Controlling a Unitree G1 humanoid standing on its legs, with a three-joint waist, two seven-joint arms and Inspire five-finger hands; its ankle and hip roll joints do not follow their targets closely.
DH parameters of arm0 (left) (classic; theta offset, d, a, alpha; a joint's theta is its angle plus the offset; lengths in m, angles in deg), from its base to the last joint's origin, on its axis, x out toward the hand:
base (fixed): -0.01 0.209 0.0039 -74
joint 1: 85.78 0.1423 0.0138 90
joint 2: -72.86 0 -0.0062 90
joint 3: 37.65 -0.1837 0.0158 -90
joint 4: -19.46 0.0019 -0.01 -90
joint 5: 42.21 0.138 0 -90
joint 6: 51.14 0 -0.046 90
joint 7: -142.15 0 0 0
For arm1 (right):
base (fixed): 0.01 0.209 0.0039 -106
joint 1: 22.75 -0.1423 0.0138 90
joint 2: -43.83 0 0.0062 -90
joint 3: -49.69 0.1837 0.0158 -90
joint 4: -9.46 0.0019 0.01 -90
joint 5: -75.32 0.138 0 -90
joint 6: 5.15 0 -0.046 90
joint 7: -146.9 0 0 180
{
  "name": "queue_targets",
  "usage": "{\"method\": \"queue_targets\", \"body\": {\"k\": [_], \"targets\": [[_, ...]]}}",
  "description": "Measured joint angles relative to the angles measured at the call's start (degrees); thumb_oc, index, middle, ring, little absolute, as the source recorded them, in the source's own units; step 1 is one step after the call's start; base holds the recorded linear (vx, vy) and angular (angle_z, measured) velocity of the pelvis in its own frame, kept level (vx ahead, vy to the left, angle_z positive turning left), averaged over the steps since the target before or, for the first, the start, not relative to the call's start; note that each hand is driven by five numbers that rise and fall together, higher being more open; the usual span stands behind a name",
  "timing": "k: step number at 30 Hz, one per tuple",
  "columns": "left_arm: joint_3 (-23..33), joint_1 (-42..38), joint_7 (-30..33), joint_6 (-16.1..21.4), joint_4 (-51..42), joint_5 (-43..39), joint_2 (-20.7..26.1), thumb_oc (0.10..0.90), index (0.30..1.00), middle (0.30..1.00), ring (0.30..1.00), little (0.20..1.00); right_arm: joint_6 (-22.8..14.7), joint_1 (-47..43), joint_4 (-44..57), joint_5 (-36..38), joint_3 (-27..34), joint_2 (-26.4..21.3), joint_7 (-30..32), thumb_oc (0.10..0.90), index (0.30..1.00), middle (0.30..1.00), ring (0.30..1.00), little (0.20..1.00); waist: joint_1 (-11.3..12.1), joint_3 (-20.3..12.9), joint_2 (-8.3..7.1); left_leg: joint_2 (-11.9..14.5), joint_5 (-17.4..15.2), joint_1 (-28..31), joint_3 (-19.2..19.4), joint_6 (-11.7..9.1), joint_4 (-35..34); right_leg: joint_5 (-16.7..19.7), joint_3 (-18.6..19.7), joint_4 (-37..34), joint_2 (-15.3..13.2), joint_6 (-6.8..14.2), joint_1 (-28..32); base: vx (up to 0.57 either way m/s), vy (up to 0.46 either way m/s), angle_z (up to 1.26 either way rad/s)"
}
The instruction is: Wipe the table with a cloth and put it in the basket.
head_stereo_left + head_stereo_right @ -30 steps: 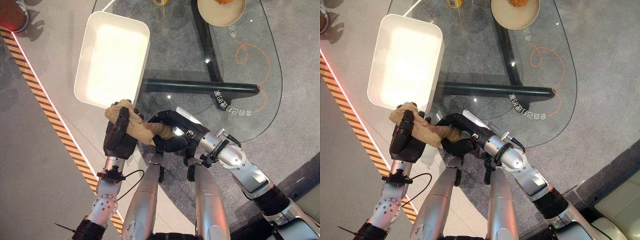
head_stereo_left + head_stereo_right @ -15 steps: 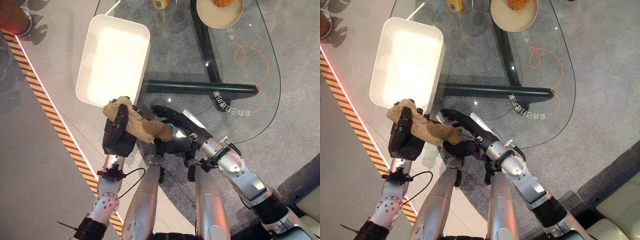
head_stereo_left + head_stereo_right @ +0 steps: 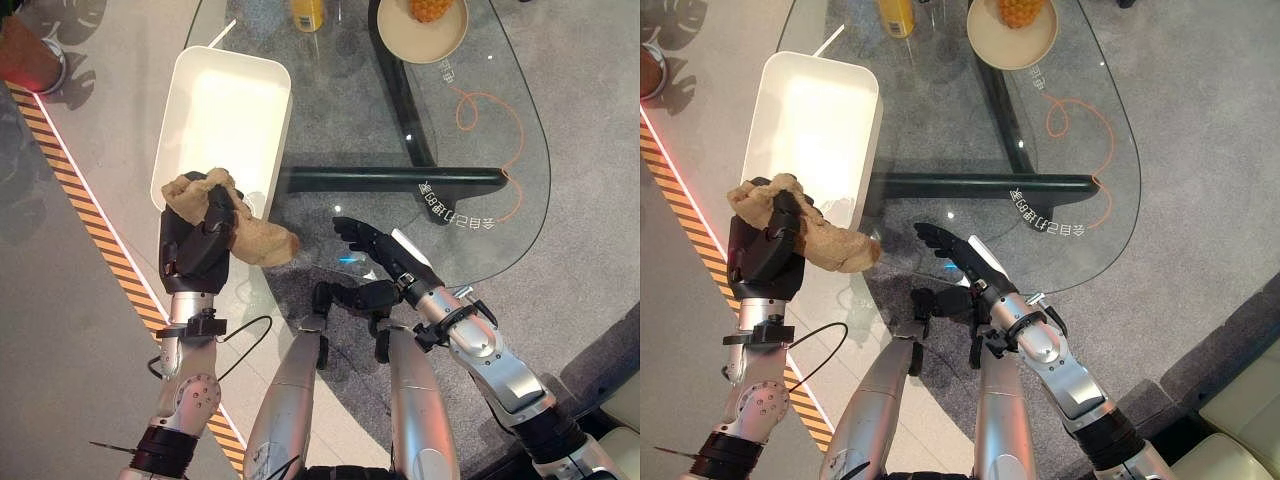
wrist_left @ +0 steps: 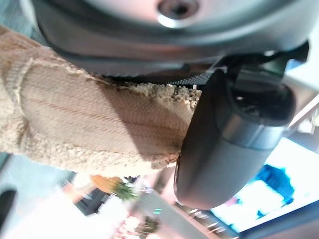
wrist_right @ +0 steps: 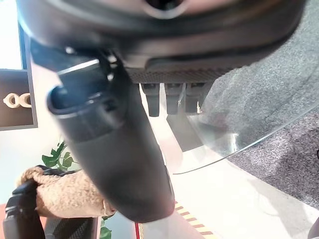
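one cloth (image 3: 240, 232) clutched in left hand (image 3: 195, 245) beside basket (image 3: 222, 125).

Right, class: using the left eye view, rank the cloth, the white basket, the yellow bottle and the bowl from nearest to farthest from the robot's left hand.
1. The cloth: held in the left hand itself.
2. The white basket: just beyond the hand, at the table's left edge.
3. The yellow bottle: at the table's far side, past the basket.
4. The bowl: farthest, far side and to the right.
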Motion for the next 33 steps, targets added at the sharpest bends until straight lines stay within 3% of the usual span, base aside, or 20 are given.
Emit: {"method": "queue_targets", "body": {"k": [5, 9, 13, 17, 25, 33], "targets": [[1.8, -0.8, 7.4, 0.0, -0.5, 10.7, 2.2, 0.100, 0.300, 0.300, 0.300, 0.200, 1.6, 1.2, -0.1, 1.5, -0.1, -1.3, -0.2, 0.800, 0.900, 0.900, 0.900, 0.900, 0.0, 0.0, 0.08, 0.1, -0.1, 0.4, 1.0, -0.1, 0.8, -0.2, 0.5, 0.9, 0.0, -0.1, 0.0, 0.04, 0.052, -0.04], [3.2, -2.9, 17.8, -0.8, -0.5, 20.9, 6.3, 0.100, 0.300, 0.300, 0.300, 0.200, 3.4, 1.2, -1.0, 2.1, -0.4, -2.5, -0.7, 0.800, 0.900, 0.900, 0.900, 0.900, 0.1, 0.1, 0.30, 0.1, -1.3, 1.0, 1.2, -0.2, 2.5, -1.1, 1.3, 3.0, 0.1, -0.2, 0.3, 0.07, 0.046, -0.06], [3.4, -6.6, 31.2, -7.0, -0.1, 31.9, 10.2, 0.100, 0.300, 0.300, 0.300, 0.200, 8.6, -0.4, -1.8, 4.1, -2.2, -5.0, -2.2, 0.800, 0.900, 0.900, 0.900, 0.900, -0.3, 0.0, 0.91, 0.1, -1.6, 1.3, 1.3, -0.3, 3.5, -1.2, 1.4, 3.8, 0.1, -0.2, 0.6, 0.06, 0.044, -0.01], [3.3, -9.0, 39.1, -12.4, 1.7, 38.9, 13.9, 0.100, 0.300, 0.300, 0.300, 0.200, 14.2, -2.0, -2.4, 5.6, -6.5, -8.1, -5.0, 0.800, 0.900, 0.900, 0.900, 0.900, -0.2, 0.0, 0.92, 0.1, -1.7, 1.4, 1.3, -0.4, 4.0, -1.4, 1.5, 4.1, 0.1, -0.4, 0.7, 0.06, 0.040, 0.00], [1.5, -16.6, 42.9, -16.0, 11.1, 39.3, 16.6, 0.100, 0.300, 0.300, 0.300, 0.200, 18.5, -3.2, -7.4, 7.1, -13.1, -10.6, -6.7, 0.800, 0.900, 0.900, 0.900, 0.900, -0.4, 0.0, 0.91, 0.5, -2.2, 1.0, 1.7, -0.6, 5.2, -1.4, 1.5, 4.1, 0.6, -0.4, 0.8, 0.05, 0.026, -0.01], [-5.6, -26.3, 43.0, -17.3, 18.6, 40.7, 18.4, 0.100, 0.300, 0.300, 0.300, 0.200, 18.3, -8.0, -9.6, 11.2, -16.2, -10.4, -6.3, 0.800, 0.900, 0.900, 0.900, 0.900, -1.7, 0.1, 0.56, 1.1, -2.8, -3.1, 1.2, -0.5, 7.3, -1.3, 1.6, 3.6, 1.7, -0.2, -1.8, 0.00, -0.010, 0.01]]}}
